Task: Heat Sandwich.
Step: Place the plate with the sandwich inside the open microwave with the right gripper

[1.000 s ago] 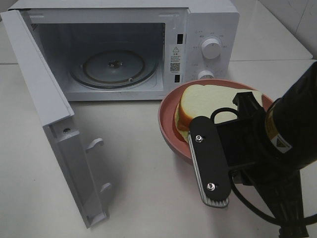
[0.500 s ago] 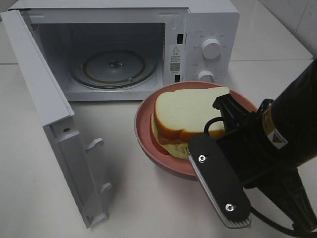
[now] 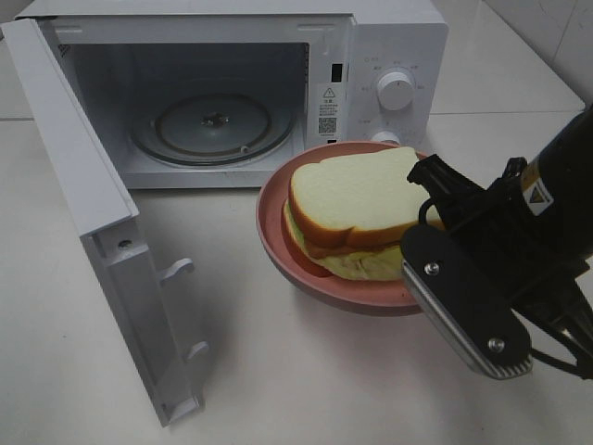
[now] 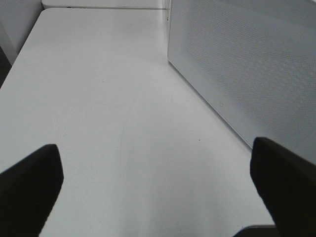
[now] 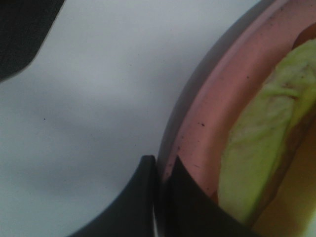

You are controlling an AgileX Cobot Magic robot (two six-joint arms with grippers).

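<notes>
Right gripper [image 5: 159, 170] pinches the pink plate [image 5: 207, 113] rim; sandwich [image 5: 256, 148] lies just beside.

You have one microwave [image 3: 389, 37] filling the upper left of the high view, with one door [image 3: 83, 213], one glass turntable [image 3: 213, 125] and two knobs [image 3: 397, 90] [image 3: 384, 139]. At centre right there is one pink plate [image 3: 278, 222] and one sandwich [image 3: 357, 199]. Count one desk [image 3: 278, 371] and two tools: the left tool [image 4: 158, 182] and the right tool [image 5: 159, 170].
</notes>
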